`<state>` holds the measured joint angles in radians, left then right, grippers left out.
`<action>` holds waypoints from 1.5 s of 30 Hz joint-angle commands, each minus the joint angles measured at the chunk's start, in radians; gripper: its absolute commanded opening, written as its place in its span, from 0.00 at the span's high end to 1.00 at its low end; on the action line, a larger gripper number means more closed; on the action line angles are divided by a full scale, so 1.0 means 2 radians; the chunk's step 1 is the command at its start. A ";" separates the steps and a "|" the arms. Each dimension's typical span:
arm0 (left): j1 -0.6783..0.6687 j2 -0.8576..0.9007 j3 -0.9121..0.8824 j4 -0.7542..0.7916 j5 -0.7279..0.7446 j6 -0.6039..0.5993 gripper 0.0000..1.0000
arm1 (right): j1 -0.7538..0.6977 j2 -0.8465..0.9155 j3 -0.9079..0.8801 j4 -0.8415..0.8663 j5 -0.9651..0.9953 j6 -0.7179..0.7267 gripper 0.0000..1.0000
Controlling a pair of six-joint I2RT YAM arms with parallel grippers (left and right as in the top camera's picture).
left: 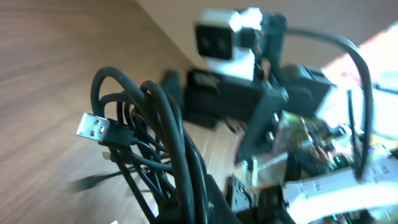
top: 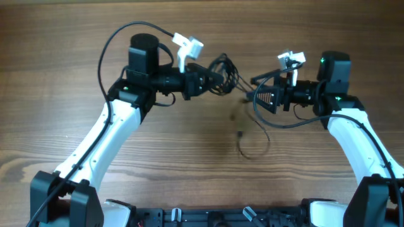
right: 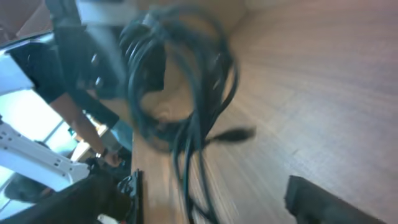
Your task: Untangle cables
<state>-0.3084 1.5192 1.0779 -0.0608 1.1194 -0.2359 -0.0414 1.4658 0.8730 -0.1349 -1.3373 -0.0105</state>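
Brown wood-grain table [top: 63,38] fills the overhead view. Two white-and-black robot arms reach across it from the near edge, the left arm [top: 95,135] and the right arm [top: 356,135] bending inward until their ends almost meet. Everything else sits around the left gripper [top: 218,77]. It is clenched on the thin black cables [top: 225,65] and holds them as a bunched clump lifted off the wood. The right gripper [top: 259,94] is just beside the left gripper, on its right-hand side and facing it. Its jaws look spread and released, with nothing pinched between them, though its own wrist view is blurred.

By this, the untangling seems to be at an early stage: the cords are gathered and raised, but none lies fully separate. One strand drops from the left gripper toward the robot's base and rests on the table as a loose open loop [top: 254,148], the only part that looks freed. Most of the job appears to be left: drawing each cord out of the clump and laying it apart.

Close up, the clump is several glossy round cords curled in overlapping arcs that cross one another above the left gripper. A small silver USB plug [left: 93,127] sticks out of its side, and a dark plug end [right: 233,134] juts from the coils.
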 commanded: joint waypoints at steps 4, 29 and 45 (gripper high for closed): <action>-0.001 -0.009 0.001 -0.017 0.136 0.092 0.96 | -0.034 -0.006 0.001 0.079 -0.088 0.003 0.00; -0.034 -0.009 0.001 -0.050 0.036 0.072 0.41 | 0.047 0.020 0.001 0.157 -0.073 0.143 0.96; -0.105 -0.009 0.001 -0.004 -0.395 -0.217 0.00 | 0.047 0.020 0.001 0.119 0.222 0.228 0.96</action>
<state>-0.4519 1.5185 1.0779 -0.0662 0.6609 -0.5667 0.0509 1.4952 0.8730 0.1036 -0.9878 0.3939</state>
